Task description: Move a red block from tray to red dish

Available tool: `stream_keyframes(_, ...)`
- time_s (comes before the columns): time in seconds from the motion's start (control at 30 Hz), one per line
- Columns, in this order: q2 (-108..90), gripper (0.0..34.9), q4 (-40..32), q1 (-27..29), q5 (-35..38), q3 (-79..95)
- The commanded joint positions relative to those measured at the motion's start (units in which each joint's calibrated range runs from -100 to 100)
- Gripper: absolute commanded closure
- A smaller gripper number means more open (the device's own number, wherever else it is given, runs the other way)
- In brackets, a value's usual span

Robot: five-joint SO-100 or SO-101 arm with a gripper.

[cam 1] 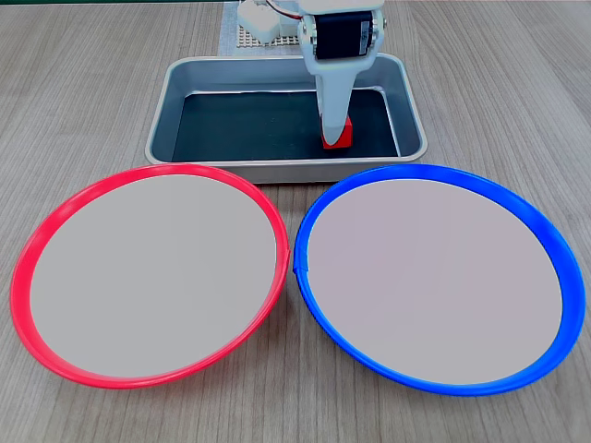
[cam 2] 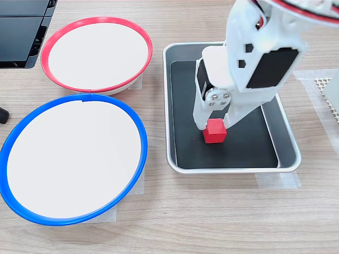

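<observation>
Gripper (cam 2: 213, 126) down in the tray (cam 2: 177, 106), fingers narrow around the red block (cam 2: 214, 131) | block on tray floor, toward 5 o'clock in first exterior view | red dish (cam 1: 42, 240) well apart.

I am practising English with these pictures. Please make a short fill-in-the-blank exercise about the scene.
1. The red block lies inside the ____.
2. The dish beside the red dish has a ____ rim.
3. Both dishes are ____ inside.
4. The gripper is lowered over the ____ block.

Missing words: tray; blue; empty; red
</observation>
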Motion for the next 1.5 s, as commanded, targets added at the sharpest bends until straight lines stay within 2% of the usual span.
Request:
stream_keyframes(0.0,0.6,34.6,1.7,0.3,0.0,-3.9)
stream_keyframes(0.2,-7.5,34.6,12.5,1.5,3.6,-11.1)
stream_keyframes(0.27,-11.2,34.6,15.8,3.7,5.7,-13.9)
stream_keyframes(0.37,-13.4,34.6,16.3,8.6,8.1,-19.1)
stream_keyframes(0.57,-3.4,34.6,5.2,15.3,9.3,-27.9)
stream_keyframes(1.0,21.6,34.6,-16.0,18.4,12.6,-37.0)
stream_keyframes(1.07,23.5,30.3,-17.8,18.4,13.4,-37.3)
stream_keyframes(1.1,24.4,27.2,-18.8,18.5,13.6,-37.6)
stream_keyframes(1.13,24.9,21.4,-19.8,18.6,13.9,-37.8)
stream_keyframes(1.2,24.9,16.5,-20.2,18.8,14.1,-37.9)
stream_keyframes(1.23,24.6,14.6,-20.3,18.9,14.1,-38.0)
stream_keyframes(1.33,21.7,12.1,-20.3,19.1,13.3,-37.0)
stream_keyframes(1.37,19.5,17.7,-21.0,19.1,12.4,-36.0)
stream_keyframes(1.43,11.6,33.6,-23.2,18.9,8.9,-31.2)
stream_keyframes(1.47,9.4,34.6,-23.6,18.8,7.8,-29.7)
